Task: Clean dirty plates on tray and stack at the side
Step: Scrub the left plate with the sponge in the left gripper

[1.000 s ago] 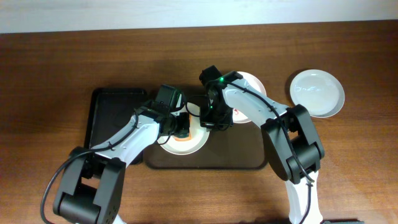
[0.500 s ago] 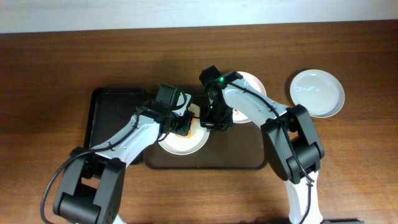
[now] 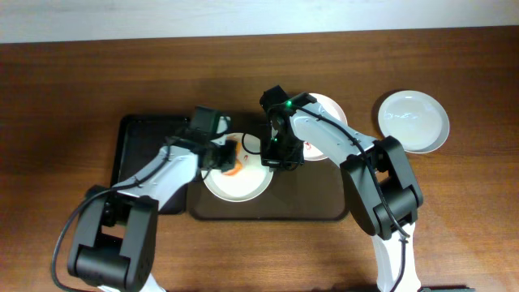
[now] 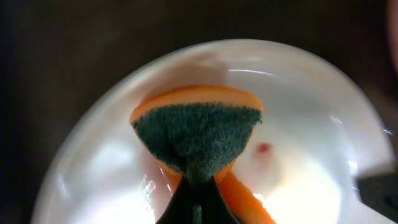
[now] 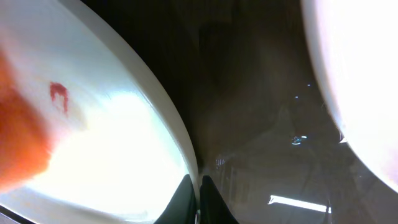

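Note:
A white plate [image 3: 239, 183] lies on the dark brown tray [image 3: 308, 203], with a small red spot [image 4: 263, 148] left on it. My left gripper [image 3: 223, 154] is shut on an orange sponge with a green scouring face [image 4: 198, 130] and presses it on the plate. My right gripper [image 3: 274, 159] is shut on the plate's right rim [image 5: 186, 162]. A second plate [image 3: 328, 109] lies on the tray behind my right arm, mostly hidden. A third, clean plate [image 3: 413, 120] lies on the table at the right.
A narrower black tray [image 3: 142, 154] lies to the left of the brown tray, under my left arm. The wooden table [image 3: 73, 89] surrounds both trays.
My left gripper has drawn the sponge from the middle of the plate toward its upper left rim. My right gripper has held still on the rim.

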